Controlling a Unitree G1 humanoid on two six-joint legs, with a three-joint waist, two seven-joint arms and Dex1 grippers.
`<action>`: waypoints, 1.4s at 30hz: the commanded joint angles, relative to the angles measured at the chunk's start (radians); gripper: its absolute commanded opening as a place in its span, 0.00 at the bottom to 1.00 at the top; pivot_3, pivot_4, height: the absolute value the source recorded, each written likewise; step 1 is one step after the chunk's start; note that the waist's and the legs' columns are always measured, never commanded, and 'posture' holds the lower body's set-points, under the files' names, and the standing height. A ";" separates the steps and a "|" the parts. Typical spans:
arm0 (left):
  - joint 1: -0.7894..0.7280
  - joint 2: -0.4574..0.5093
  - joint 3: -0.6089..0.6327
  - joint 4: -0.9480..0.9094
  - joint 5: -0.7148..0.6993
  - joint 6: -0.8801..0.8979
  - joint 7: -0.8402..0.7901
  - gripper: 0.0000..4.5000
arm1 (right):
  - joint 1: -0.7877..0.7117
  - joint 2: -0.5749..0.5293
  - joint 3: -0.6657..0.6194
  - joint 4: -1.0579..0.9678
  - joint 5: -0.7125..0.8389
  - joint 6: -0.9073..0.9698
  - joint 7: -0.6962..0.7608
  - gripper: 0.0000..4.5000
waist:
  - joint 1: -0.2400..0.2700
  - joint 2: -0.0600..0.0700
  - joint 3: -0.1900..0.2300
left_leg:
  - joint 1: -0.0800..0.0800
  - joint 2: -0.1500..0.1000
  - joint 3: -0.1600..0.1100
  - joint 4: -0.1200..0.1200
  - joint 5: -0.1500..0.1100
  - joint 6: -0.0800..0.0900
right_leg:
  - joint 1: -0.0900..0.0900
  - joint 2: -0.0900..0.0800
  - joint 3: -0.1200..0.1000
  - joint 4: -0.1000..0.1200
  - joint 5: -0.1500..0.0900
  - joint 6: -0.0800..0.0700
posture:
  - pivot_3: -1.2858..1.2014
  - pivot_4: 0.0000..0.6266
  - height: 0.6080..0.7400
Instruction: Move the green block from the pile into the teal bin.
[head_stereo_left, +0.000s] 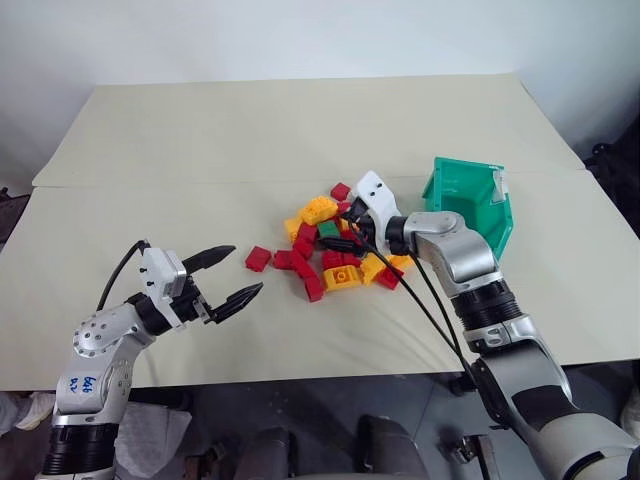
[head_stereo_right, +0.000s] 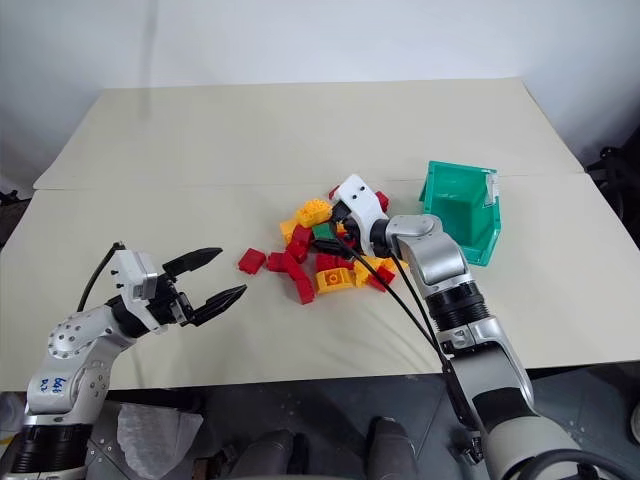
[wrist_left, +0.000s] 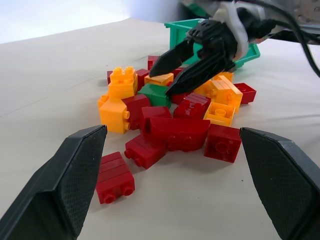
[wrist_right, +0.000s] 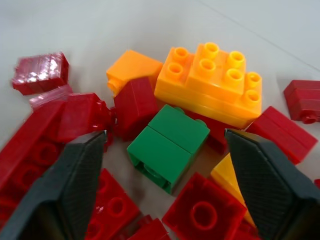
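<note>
The green block (wrist_right: 167, 145) lies in the pile (head_stereo_left: 330, 252) of red and yellow-orange bricks at mid-table, beside a large yellow brick (wrist_right: 210, 82). My right gripper (head_stereo_left: 341, 230) hovers low over the pile, open, one finger on each side of the green block and apart from it. The left wrist view shows those black fingers (wrist_left: 200, 70) angled down just above the block (wrist_left: 156, 94). The teal bin (head_stereo_left: 470, 200) stands to the right of the pile, behind my right forearm. My left gripper (head_stereo_left: 244, 269) is open and empty, left of the pile.
A lone red brick (head_stereo_left: 258, 259) lies between my left gripper and the pile. Black cables (head_stereo_left: 430, 300) trail along my right arm over the table's near edge. A seam (head_stereo_left: 150, 185) crosses the beige table behind the pile.
</note>
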 joint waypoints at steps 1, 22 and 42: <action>-0.008 0.003 0.004 -0.028 -0.008 -0.003 0.000 1.00 | -0.032 0.014 0.010 0.014 -0.016 -0.026 0.000 0.87 | 0.001 0.000 0.000 | 0.000 0.000 0.000 0.000 0.000 0.000 | 0.000 0.000 0.000 0.000 0.000 0.000 | 0.52 0.24 1.00; -0.036 -0.002 -0.009 -0.013 0.000 -0.005 0.008 1.00 | -0.040 -0.011 0.007 -0.004 -0.048 -0.060 0.046 0.51 | 0.002 0.000 0.000 | 0.000 0.000 0.000 0.000 0.000 0.000 | 0.000 0.000 0.000 0.000 0.000 0.000 | 0.52 0.24 1.00; -0.177 -0.047 -0.095 -0.003 -0.001 -0.018 -0.033 1.00 | 0.270 -0.383 -0.522 -0.327 0.129 -0.037 -0.110 0.51 | 0.031 0.000 0.000 | 0.000 -0.005 0.003 0.000 0.000 0.001 | 0.001 0.000 0.000 -0.003 0.000 0.000 | 0.52 0.24 1.00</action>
